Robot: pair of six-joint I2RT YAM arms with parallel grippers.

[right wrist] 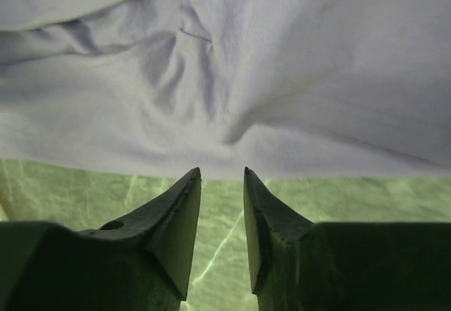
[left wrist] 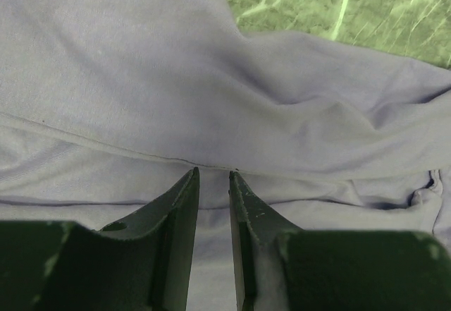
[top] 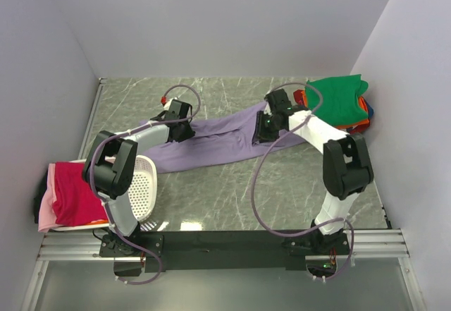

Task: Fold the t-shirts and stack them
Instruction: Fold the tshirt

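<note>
- Lavender t-shirt point(top: 218, 142) lies mid-table, pulled into a long band. Its long axis runs from left-near, by the white basket point(top: 146, 184), to right-far, towards the stack in the far right corner.
- You've got one arm at each end of that axis, so neither is clearly nearer. Left sits on the band's left part, right on its right part.
- Left gripper point(left wrist: 213, 173): fingers a narrow gap apart, tips down on the cloth at a seam line running crosswise. I see no fold pinched between them.
- Right gripper point(right wrist: 222, 171): fingers apart with nothing between them, and bare table point(right wrist: 84, 184) shows through the gap. The shirt's edge runs crosswise just ahead of the tips, near them but not in the jaws.
- My read is that the next grab turns on that edge. The right tips need to go forward over it, square to the edge line.
- The cloth is thin and limp, creased and bunched near the right end, not flat. Expect it to drag and ruck.
- Other shirts:
  - Green t-shirt point(top: 337, 98) tops the far right stack, with orange and blue edges under it.
  - Magenta-red t-shirt point(top: 70, 191) lies on a pink one point(top: 46, 218) at the left edge.
</note>
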